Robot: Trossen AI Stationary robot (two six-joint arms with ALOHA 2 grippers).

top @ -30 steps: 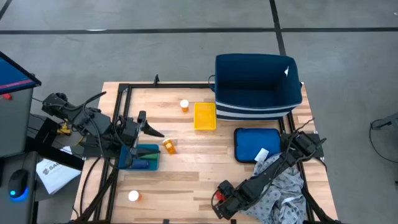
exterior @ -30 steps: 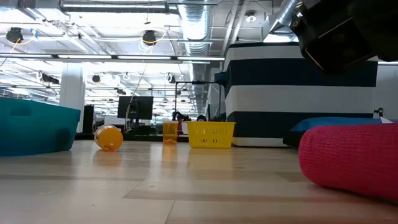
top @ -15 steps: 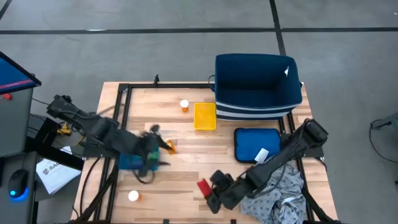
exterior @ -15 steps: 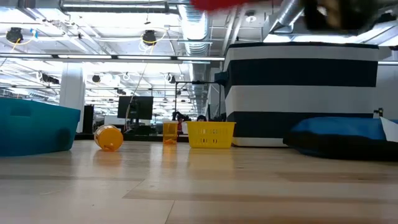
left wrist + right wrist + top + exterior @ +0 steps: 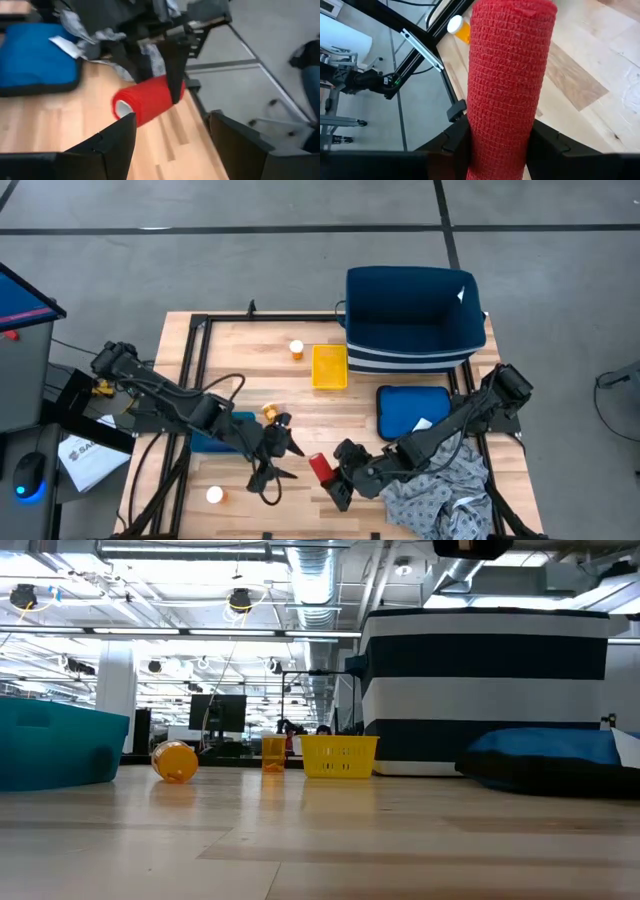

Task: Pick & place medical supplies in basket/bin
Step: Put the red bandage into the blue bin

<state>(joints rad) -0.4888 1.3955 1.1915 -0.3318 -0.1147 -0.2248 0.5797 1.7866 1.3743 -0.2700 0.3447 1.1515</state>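
Observation:
My right gripper is shut on the red cylinder above the table's near middle. My left gripper is open and hangs just left of it, fingers on either side of empty air, facing the red cylinder. One orange pill bottle stands upright by the yellow basket. Another lies on its side, and a third is near the near-left corner. The grey patterned cloth lies heaped at the near right. The blue cylinder is hidden. My right gripper pinches the red cylinder between its two fingers, near one end. The hollow free end sticks out toward my left gripper. The cylinder runs forward along the fingers and is lifted clear of the table.
The big blue striped bin stands at the far right, with a blue pad in front of it. A teal tray sits under my left arm. Bare wood shows between the basket and the grippers.
My right gripper has lifted the red cylinder off the table near the near edge and carried it up and left; it rose out of the low view. My left gripper has swung from above the teal tray toward the near right, ending beside the red cylinder.

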